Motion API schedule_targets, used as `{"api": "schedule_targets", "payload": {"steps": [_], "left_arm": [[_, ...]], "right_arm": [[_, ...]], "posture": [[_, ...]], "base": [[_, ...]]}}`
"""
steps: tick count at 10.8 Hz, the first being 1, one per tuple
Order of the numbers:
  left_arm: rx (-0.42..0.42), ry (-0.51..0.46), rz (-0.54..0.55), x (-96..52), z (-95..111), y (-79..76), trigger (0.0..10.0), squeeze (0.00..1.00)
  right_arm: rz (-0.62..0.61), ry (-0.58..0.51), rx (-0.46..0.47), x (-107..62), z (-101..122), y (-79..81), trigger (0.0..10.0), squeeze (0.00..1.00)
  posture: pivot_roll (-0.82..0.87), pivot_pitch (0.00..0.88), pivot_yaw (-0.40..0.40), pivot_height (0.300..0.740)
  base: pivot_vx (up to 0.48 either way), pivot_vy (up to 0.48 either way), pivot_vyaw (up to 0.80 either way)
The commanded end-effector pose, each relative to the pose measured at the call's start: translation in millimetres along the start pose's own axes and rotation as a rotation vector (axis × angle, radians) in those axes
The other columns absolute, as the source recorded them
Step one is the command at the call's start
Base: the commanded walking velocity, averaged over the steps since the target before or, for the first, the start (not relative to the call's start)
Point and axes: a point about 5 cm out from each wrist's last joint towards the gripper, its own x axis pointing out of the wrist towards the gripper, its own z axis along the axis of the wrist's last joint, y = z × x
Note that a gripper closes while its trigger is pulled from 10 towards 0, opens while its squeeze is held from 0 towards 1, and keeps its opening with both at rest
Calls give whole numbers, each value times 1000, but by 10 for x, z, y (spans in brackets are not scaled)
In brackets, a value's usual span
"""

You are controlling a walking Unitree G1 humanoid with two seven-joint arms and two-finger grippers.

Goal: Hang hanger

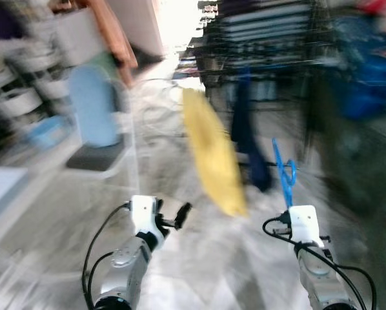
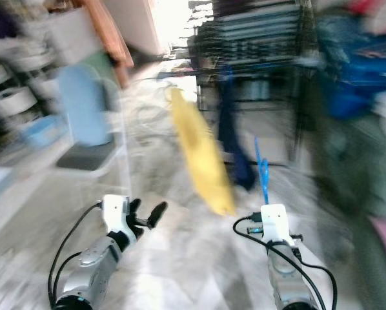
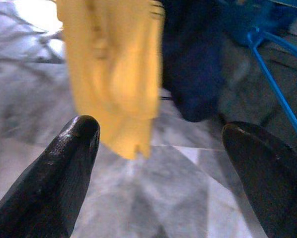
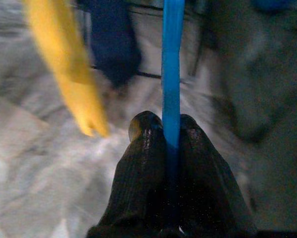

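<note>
A blue plastic hanger (image 1: 283,171) sticks up from my right gripper (image 4: 164,130), whose two black fingers are shut on its thin bar (image 4: 172,64). My left gripper (image 1: 180,214) is held out low on the left, open, with nothing between its fingers (image 3: 69,148). A yellow garment (image 1: 212,152) and a dark blue garment (image 1: 248,135) hang ahead from a dark wire rack (image 1: 264,39). The eye views are blurred by motion.
A pale marble floor (image 1: 199,258) lies ahead. A light blue chair or board (image 1: 93,106) stands at the left beside white shelves with baskets (image 1: 19,97). A blue plastic box and a grey-green sofa are at the right. A bright doorway (image 1: 177,26) is at the back.
</note>
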Motion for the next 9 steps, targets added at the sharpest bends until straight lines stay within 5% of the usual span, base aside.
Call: {"api": "schedule_targets", "payload": {"steps": [1, 6, 7, 9], "left_arm": [[6, -5, 21, -29, 39, 92, 10000, 0], [-46, -38, 61, -13, 52, 112, 10000, 0], [-58, -51, 94, -38, 51, 164, 10000, 0], [-68, -102, 213, -203, 121, 440, 10000, 0]], "right_arm": [[-19, -32, 14, 10, 68, 12, 10000, 0], [-7, -26, -22, 58, 107, -36, 10000, 0], [31, -31, -33, 81, 154, 47, 10000, 0], [180, -60, -71, 129, 297, 486, 10000, 0]], "posture": [[-243, 0, 214, 740], [-221, 0, 126, 740], [-199, 0, 75, 740], [-129, 0, 39, 740]], "base": [[0, 0, 0], [0, 0, 0], [0, 0, 0], [0, 0, 0]]}}
